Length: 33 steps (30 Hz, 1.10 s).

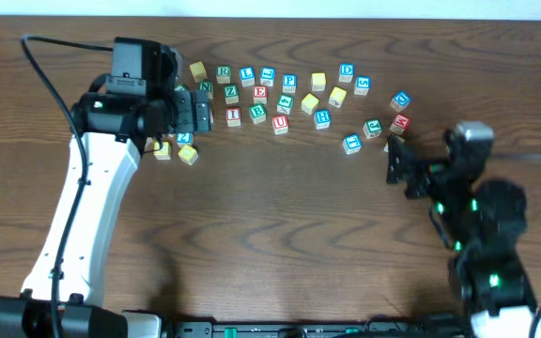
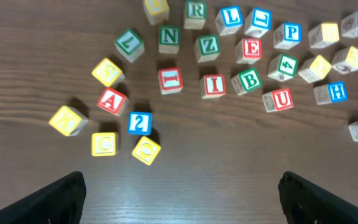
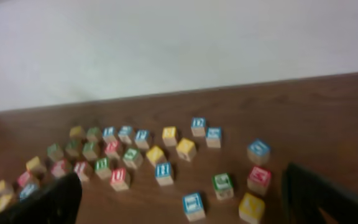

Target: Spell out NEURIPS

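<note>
Several wooden letter blocks lie scattered across the far half of the table. In the left wrist view I read N (image 2: 169,38), E (image 2: 251,49), U (image 2: 280,99), R (image 2: 195,11), I (image 2: 214,85), P (image 2: 289,34) and S (image 2: 107,71). In the overhead view I find R (image 1: 224,73), E (image 1: 259,93), U (image 1: 280,124), I (image 1: 234,116) and P (image 1: 289,83). My left gripper (image 1: 203,111) is open and empty at the left end of the cluster; it also shows in its wrist view (image 2: 181,199). My right gripper (image 1: 400,161) is open and empty, right of the blocks (image 3: 179,186).
Other blocks include Z (image 2: 207,45), B (image 2: 249,81), H (image 2: 337,92), A (image 2: 112,101) and a blue 2 (image 2: 139,122). Three blocks, blue (image 1: 351,144), green (image 1: 373,128) and red (image 1: 400,123), lie near my right gripper. The table's far edge (image 1: 346,21) runs behind the blocks.
</note>
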### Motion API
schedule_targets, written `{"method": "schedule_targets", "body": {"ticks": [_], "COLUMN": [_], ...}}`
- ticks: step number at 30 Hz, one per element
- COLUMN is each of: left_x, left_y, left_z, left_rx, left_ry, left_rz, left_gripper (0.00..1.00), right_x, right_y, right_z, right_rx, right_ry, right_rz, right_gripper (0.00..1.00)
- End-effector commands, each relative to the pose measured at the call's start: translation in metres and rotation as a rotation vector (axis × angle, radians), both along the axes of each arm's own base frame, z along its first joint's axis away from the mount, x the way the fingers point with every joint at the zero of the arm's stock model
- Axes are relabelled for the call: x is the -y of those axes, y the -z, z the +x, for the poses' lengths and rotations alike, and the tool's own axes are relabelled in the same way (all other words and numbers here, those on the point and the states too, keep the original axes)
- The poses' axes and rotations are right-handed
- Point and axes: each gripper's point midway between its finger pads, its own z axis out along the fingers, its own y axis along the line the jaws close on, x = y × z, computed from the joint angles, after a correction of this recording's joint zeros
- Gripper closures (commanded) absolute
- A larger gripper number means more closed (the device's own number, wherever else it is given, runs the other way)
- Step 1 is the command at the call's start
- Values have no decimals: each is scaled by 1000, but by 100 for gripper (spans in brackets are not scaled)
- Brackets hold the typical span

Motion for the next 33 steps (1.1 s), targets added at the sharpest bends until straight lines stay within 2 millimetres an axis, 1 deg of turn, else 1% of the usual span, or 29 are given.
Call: {"method": "schedule_targets", "body": {"ticks": [1, 4, 6, 11, 14, 16, 18, 21, 23, 26, 30, 33], "left_x": [-11, -19, -23, -24, -24, -24, -24, -24, -24, -24, -24, -24], "left_y": [-32, -45, -49, -48, -48, -48, -47, -47, -46, -44, -39, -35], "left_z": [8, 9, 10, 10, 10, 10, 10, 10, 10, 10, 8, 8], "left_rx": [68, 84, 94, 89, 90, 89, 88, 86, 84, 75, 55, 41], "left_ry": [-25, -48, -58, -60, -61, -61, -60, -60, -60, -60, -59, -59], "left_rz": [13, 11, 10, 11, 11, 11, 11, 11, 11, 12, 13, 14], "left_gripper": [2, 2, 2, 3, 2, 2, 2, 2, 3, 2, 2, 2], "right_x": [-15, -26, -32, -41, -53, -59, -64, -73, -78, -82, -78, -79], "right_y": [-17, -19, -20, -18, -19, -14, -8, 10, 25, 40, 52, 53], "right_z": [22, 46, 61, 96, 115, 127, 135, 143, 144, 145, 149, 151], "right_rx": [-45, -151, -219, -373, -424, -466, -497, -570, -617, -654, -677, -676], "right_ry": [-88, -141, -169, -198, -266, -282, -302, -319, -329, -334, -310, -311], "right_rz": [-11, -20, -28, -28, -27, -33, -53, -63, -65, -71, -89, -89], "right_gripper": [1, 1, 1, 1, 1, 1, 1, 1, 1, 1, 1, 1]}}
